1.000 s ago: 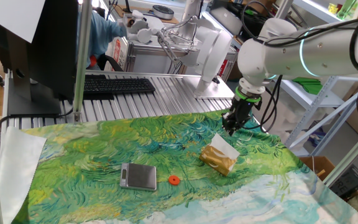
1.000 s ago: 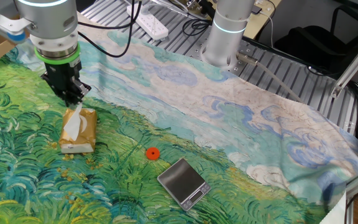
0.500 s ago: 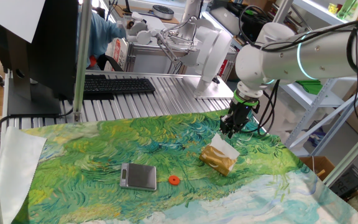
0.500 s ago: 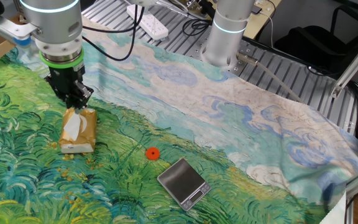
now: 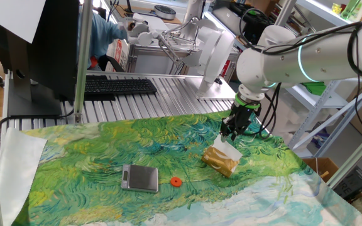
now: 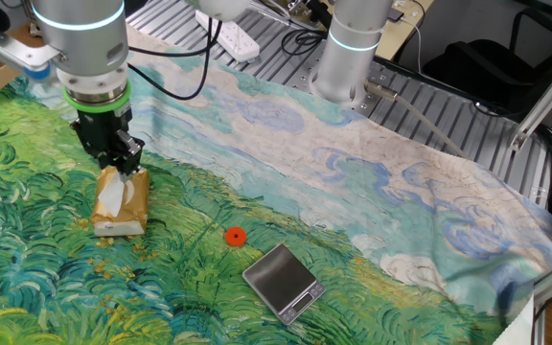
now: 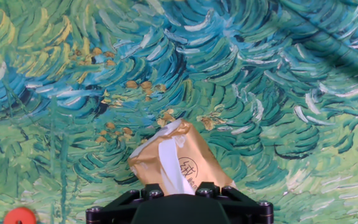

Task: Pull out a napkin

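A golden-brown packet (image 5: 220,162) lies on the painted cloth, and the white napkin (image 5: 226,145) sticks up out of its top. In the other fixed view the napkin (image 6: 111,192) runs along the packet (image 6: 134,196). My gripper (image 6: 118,163) is down at the packet's far end, its fingertips right at the napkin's raised tip, jaws narrowly apart. In the hand view the napkin (image 7: 166,158) runs from the packet (image 7: 194,165) straight under the black gripper body, and the fingertips are hidden there. In one fixed view the gripper (image 5: 228,133) hangs just above the napkin.
A small grey scale (image 5: 139,177) and an orange disc (image 5: 175,182) lie on the cloth to the packet's left. The cloth's edge (image 5: 307,166) is close on the right. A keyboard (image 5: 115,86) lies on the metal table behind.
My gripper has moved down, from above the packet's end onto the napkin's tip. The packet, scale and disc have not moved.
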Robot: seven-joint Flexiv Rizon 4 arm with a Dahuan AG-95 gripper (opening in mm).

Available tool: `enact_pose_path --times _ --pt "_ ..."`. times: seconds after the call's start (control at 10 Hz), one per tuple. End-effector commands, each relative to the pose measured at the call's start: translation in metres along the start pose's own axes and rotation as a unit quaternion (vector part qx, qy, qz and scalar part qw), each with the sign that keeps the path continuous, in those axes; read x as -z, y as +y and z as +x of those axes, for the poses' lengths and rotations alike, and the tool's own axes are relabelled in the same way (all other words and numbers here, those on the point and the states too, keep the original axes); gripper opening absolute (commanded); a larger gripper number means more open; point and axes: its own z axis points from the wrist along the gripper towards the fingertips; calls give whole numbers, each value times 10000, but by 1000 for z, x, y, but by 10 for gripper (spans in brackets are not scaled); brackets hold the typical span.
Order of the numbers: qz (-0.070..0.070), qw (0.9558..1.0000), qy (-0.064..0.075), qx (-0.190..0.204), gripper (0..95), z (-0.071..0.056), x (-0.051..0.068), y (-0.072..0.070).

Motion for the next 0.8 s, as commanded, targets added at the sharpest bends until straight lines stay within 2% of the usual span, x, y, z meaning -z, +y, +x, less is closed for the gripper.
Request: enact_pose_path --times 0.1,0.3,0.6,0.7,0.8 --pt "-8 10000 -6 43 380 -1 -5 -2" --pt "-39 10000 -21 40 380 -2 -15 -4" --pt "-45 10000 -14 52 380 -2 -18 -4" --pt "-45 10000 -5 71 190 -2 -18 -4" --pt "-47 10000 1 78 190 -2 -19 -4"
